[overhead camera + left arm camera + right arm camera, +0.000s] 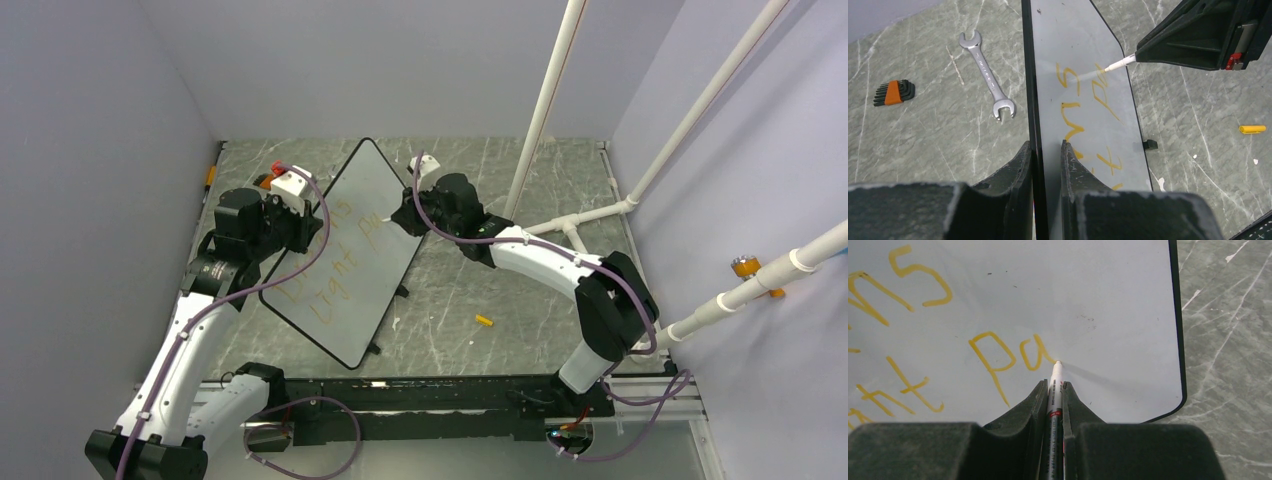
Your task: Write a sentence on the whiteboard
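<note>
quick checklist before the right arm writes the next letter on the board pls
1. Left jaws clamped on the whiteboard rim: ok.
2. Right jaws holding the marker straight: ok.
3. Tip of the marker touching the board where the "a" ends: ok.
4. Bare white space right of "Pa" for more letters: ok.
5. Is the sentence complete: not ok, the second line stops at "Pa".
6. Board's lower edge braced on the table: ok.
</note>
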